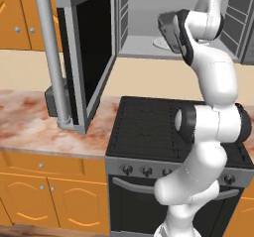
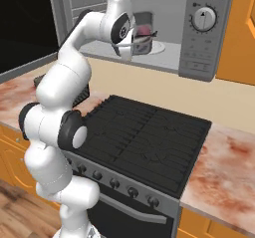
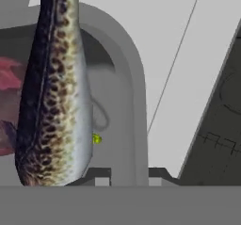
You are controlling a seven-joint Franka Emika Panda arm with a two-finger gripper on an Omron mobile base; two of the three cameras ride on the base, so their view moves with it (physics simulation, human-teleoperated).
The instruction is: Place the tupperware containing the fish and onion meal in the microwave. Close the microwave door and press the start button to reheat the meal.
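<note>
While the hand view alone shows fish (image 3: 54, 92), jaws clamp the tupperware (image 2: 141, 42).

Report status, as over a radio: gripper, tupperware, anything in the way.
Gripper shut on tupperware, at microwave cavity, above turntable. Fish and onion aboard. Microwave door open; nothing blocking.

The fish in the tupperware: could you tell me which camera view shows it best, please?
The hand view: the spotted fish runs large and close along the tupperware. The right base view shows the tray at the gripper, contents unclear; the left base view shows just the tray.
</note>
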